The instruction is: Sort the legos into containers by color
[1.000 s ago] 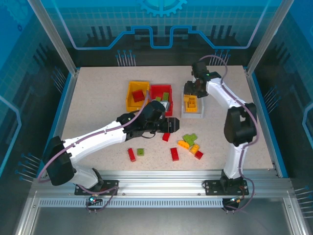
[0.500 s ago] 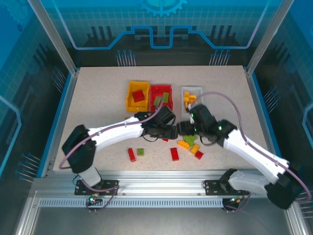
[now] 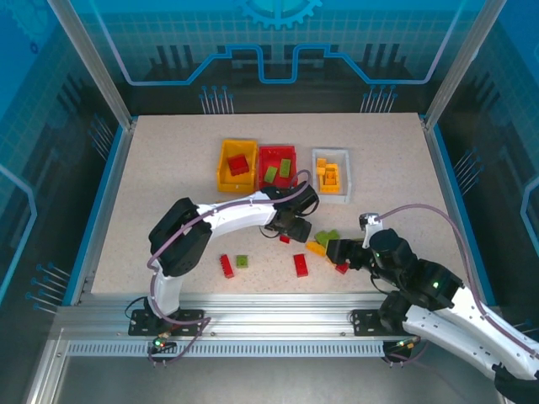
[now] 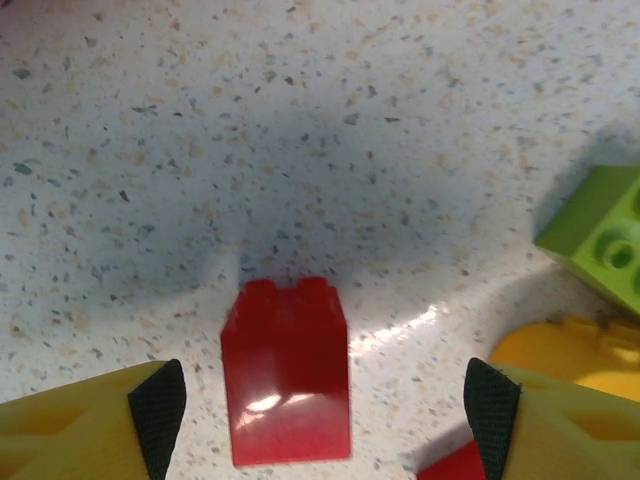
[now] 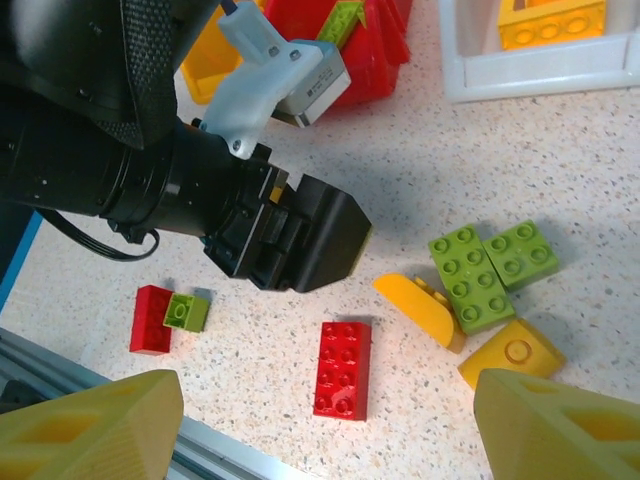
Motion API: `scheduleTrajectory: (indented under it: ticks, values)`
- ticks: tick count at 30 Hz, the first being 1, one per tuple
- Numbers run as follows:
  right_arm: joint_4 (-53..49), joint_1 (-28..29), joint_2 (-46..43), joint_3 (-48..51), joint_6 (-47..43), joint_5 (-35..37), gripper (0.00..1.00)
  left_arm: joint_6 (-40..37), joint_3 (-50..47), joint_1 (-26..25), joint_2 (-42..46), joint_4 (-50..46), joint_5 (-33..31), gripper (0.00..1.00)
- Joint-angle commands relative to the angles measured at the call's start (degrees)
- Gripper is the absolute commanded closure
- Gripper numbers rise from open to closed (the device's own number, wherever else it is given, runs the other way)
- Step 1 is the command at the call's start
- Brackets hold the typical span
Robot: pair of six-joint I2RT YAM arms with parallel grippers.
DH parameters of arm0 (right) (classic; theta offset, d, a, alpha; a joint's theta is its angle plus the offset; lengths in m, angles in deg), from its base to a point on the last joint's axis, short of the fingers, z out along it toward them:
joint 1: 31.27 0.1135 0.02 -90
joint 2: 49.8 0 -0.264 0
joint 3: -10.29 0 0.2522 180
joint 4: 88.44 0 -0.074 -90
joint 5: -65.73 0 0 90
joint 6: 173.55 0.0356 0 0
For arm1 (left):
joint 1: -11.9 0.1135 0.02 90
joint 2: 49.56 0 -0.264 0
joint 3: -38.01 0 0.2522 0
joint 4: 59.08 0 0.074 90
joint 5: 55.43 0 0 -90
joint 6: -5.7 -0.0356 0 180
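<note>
Right hand quit the white bin, gaping empty; left hand gapes astride glossy red brick.

Overhead view: bright, even light from above on table; surrounding enclosure dark, blue-tinted. Faint soft shadows under arms.
Left wrist view: broad soft shadow on table behind red brick; white glare on brick's near face, bright streak beside it; left fingers blurred at bottom corners.
Right wrist view: centre sharp; right fingers out of focus.
</note>
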Motion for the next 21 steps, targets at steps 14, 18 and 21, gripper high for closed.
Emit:
scheduleTrajectory:
  ticks: [14, 18, 21]
  values:
    - [-0.4, 0.7, 5.0, -1.6, 0.6, 1.4, 0.23, -0.4, -0.9, 1.3, -1.3, 0.7, -0.9, 0.66]
    - [0.6, 0.7, 6.8, -2.6, -1.3, 0.8, 0.23, 0.3, -1.6, 2.1, 3.8, -1.1, -3.2, 0.67]
    - [3.9, 0.7, 11.5, -4.7, -4.7, -1.6, 0.23, 0.7, -1.8, 5.7, 8.5, -3.1, -2.7, 0.68]
